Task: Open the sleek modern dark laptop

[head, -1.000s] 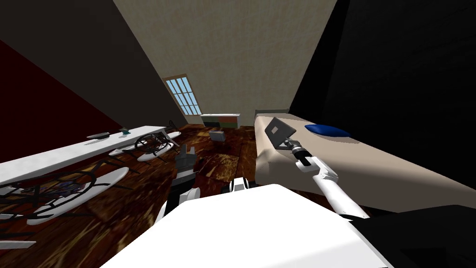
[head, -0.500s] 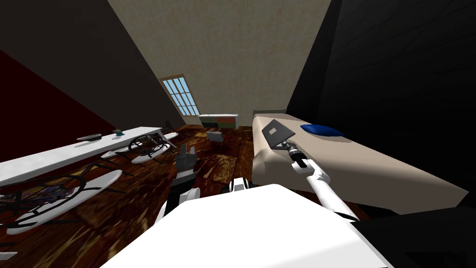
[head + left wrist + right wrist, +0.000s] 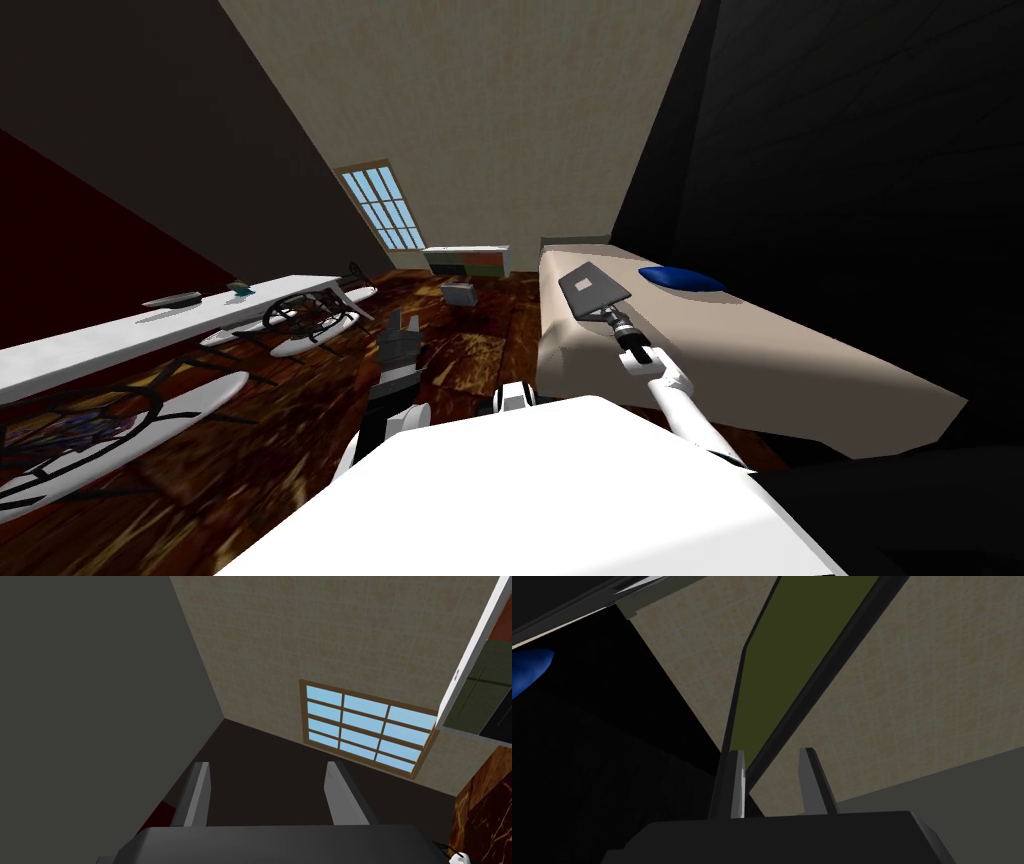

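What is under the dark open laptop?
The dark grey laptop sits on a beige bed; its raised lid and the right gripper hide most of its base.

The head view is rendered dim, and straight lines are splayed toward the corners by the wide lens. The brightest patch is given by the robot's white body at the bottom centre. The white desk (image 3: 150,325) is lit evenly, the beige bed (image 3: 760,350) unevenly. Mottled glossy highlights are shown on the floor (image 3: 300,450), smeared toward the lower left. The right side is taken by a black area. The laptop (image 3: 592,290) lid is shaded flat grey.
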